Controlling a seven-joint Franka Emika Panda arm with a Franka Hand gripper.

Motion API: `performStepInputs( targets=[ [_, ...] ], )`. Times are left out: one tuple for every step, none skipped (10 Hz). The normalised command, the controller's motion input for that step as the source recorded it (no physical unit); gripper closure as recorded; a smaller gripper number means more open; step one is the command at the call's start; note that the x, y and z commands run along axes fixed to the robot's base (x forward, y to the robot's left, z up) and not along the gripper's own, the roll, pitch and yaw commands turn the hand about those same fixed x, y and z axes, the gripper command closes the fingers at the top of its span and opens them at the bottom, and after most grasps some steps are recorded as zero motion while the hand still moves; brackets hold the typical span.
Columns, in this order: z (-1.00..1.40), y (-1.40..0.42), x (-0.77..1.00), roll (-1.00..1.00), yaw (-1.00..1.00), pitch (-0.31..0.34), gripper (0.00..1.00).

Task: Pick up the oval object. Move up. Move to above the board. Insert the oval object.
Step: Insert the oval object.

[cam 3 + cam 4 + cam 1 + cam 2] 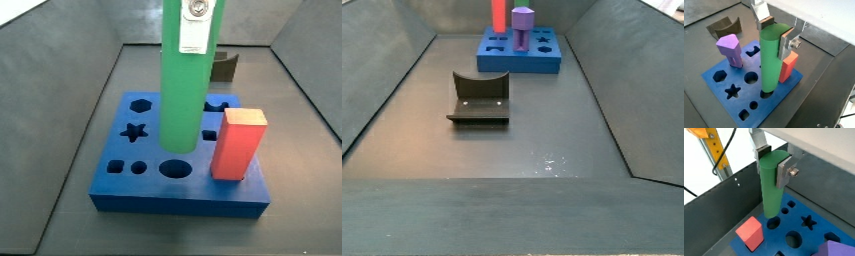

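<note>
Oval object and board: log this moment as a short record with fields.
oval object: green, upright, lower end above a hole in the board
claw: above the board, shut on the oval object's top
board: blue, on the floor
purple peg: standing in the board
red block: standing in the board
fixture: on the floor, apart from the board

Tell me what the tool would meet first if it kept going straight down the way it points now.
The tool, shut on the oval object, points down at the board. The peg's lower end still hangs above a hole, so the board comes first, probably that hole's bottom; the depth left is unclear.
</note>
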Motion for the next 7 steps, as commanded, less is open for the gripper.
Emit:
performStepInputs(
  targets=[
    [-0.50, 0.00, 0.00, 0.00, 0.00, 0.000, 1.00],
    [-0.52, 0.03, 0.00, 0.00, 0.04, 0.000, 1.00],
    [-0.48, 0.05, 0.00, 0.00, 0.11, -0.019, 1.00],
    [-0.44, 0.15, 0.01, -0.03, 0.17, -0.034, 1.00],
    [-0.42, 0.14, 0.00, -0.02, 0.13, -0.017, 1.00],
    [-0.06, 0.07, 0.00, 0.00, 0.00, 0.000, 1.00],
    [-0.06, 0.00, 0.00, 0.00, 0.00, 0.006, 1.00]
  ],
)
